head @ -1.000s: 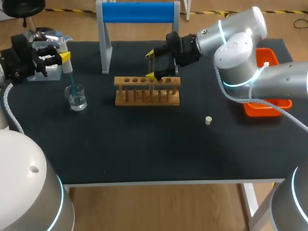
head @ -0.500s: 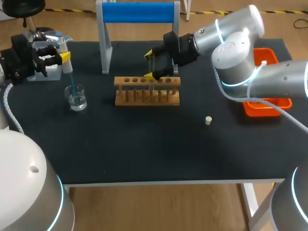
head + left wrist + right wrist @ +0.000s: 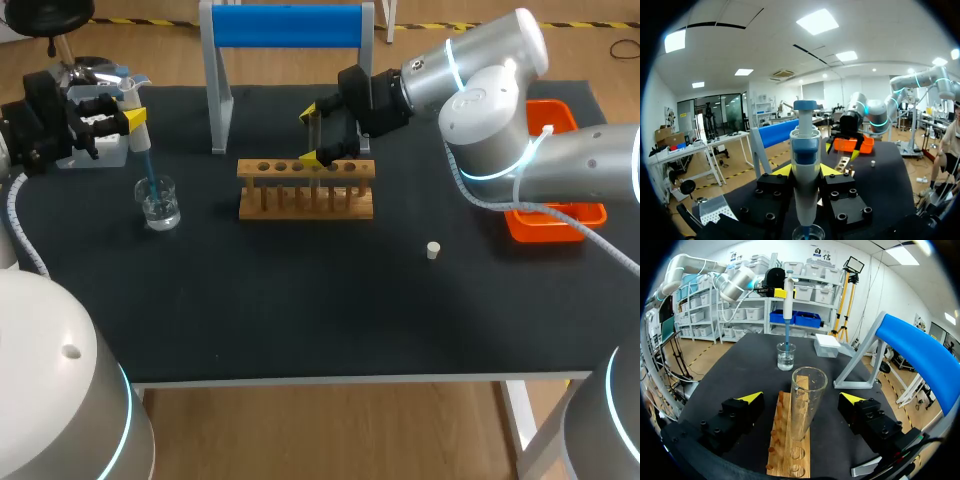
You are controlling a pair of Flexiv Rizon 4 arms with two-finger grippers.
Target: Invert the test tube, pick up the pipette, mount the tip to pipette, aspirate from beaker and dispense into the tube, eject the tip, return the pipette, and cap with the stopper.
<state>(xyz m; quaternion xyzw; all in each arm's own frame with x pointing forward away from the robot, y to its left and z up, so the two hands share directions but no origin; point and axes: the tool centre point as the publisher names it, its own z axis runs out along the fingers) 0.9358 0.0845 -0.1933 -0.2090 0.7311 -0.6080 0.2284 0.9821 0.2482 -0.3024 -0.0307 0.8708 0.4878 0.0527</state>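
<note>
Glass beaker (image 3: 785, 357) at the left takes the blue tip (image 3: 787, 330) of the pipette (image 3: 788, 292), which my left gripper (image 3: 805, 172) clamps upright so it can draw liquid, while my right gripper (image 3: 801, 397) hangs wide open around the mouth-up test tube (image 3: 807, 385) in the wooden rack (image 3: 305, 188), not gripping it.
</note>
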